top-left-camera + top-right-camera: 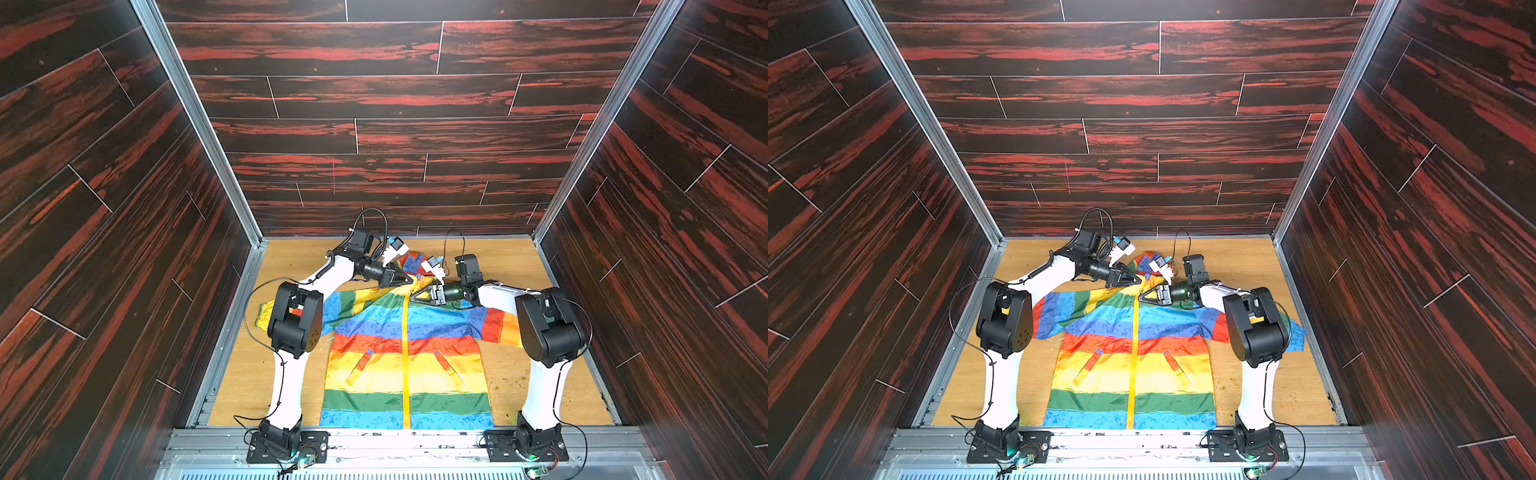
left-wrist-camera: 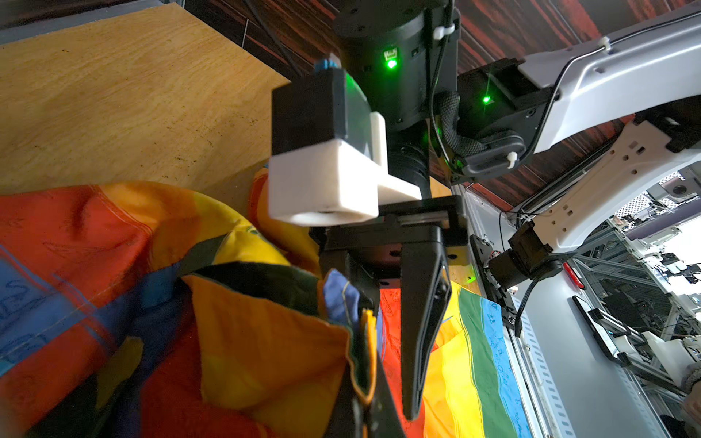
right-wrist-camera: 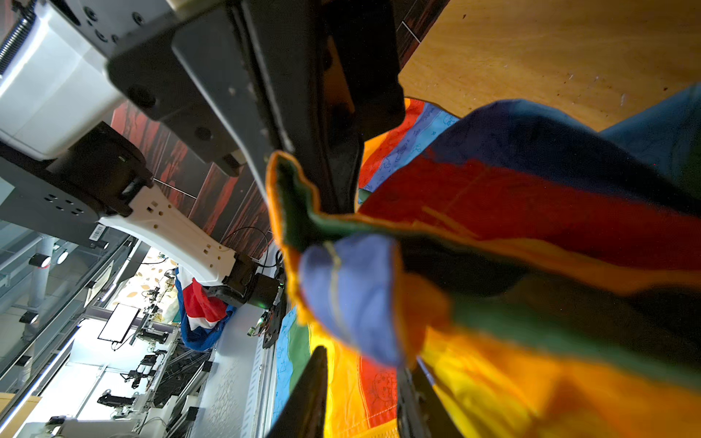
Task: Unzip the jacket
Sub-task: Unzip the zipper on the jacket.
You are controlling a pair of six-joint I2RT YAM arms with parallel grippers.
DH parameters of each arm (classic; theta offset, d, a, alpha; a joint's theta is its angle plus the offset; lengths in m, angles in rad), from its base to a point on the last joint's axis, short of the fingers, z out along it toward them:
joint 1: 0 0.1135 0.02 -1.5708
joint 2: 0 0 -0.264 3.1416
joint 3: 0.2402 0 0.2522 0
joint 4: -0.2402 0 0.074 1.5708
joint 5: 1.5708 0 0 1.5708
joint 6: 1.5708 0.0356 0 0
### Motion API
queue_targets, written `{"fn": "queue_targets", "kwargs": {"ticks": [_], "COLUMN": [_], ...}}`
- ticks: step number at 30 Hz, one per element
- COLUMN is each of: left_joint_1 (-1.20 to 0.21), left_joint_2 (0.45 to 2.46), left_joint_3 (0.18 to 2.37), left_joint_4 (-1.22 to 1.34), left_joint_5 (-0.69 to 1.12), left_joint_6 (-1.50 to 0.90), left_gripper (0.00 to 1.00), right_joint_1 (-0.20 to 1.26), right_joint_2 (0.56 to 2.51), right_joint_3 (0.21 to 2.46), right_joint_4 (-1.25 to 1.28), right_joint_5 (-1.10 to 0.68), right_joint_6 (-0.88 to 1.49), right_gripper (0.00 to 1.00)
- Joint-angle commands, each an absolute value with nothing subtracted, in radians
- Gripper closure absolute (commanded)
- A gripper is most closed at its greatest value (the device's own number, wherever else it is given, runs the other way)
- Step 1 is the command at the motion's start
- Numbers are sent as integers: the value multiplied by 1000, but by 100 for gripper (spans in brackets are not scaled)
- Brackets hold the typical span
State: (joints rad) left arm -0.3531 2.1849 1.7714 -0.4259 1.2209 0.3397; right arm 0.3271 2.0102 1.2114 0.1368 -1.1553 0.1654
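Concerns the jacket (image 1: 374,374), spread flat and front up across the middle of the counter (image 1: 540,374), hem (image 1: 365,419) at 6 o'clock, hood (image 1: 411,259) at 12 o'clock. Shows the yellow zipper (image 1: 406,365) closed along its whole visible run, hem to collar. Looks like the very first step: getting a hold at the top of the zipper, with no unzipping done yet

Has the left gripper (image 1: 409,279) in from the 9 o'clock side, clamped tight on the orange-edged collar (image 3: 288,197) just beside the zipper's top end, that corner apparently raised a little off the counter. Has the right gripper (image 1: 417,296) in from the 3 o'clock side, jaws partly apart and seemingly empty, tips right at a small blue tab (image 3: 349,292) hanging from the collar; contact unclear. Hard to tell the tab's nature: zipper pull, or only a flap of lining

Calls next for closing the right gripper on the pull, then drawing it straight toward 6 o'clock along the zipper line, with the collar held back toward 12 o'clock as the opposing hold. Worth watching for thin, shiny cloth bunching ahead of the slider or sliding out of the left gripper's hold
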Motion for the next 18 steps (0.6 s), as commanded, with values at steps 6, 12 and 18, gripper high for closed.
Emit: {"fn": "queue_targets", "kwargs": {"ticks": [6,12,18], "left_joint_1": [-360,-359,-360], "left_joint_2": [2149,2148,2146], "left_joint_3": [1799,1798,1798], "left_joint_4": [-426,-426,-426], "left_joint_5": [1254,1253,1256], "left_joint_6": [347,346,348], "left_gripper": [100,100,100], "right_joint_1": [337,336,335], "right_joint_2": [2031,2020,2032], "right_joint_3": [1168,1118,1072], "right_joint_4": [294,419,603], "right_joint_5": [-1193,-1085,-1048], "right_joint_6": [260,355,501], "right_gripper": [67,66,62]}}
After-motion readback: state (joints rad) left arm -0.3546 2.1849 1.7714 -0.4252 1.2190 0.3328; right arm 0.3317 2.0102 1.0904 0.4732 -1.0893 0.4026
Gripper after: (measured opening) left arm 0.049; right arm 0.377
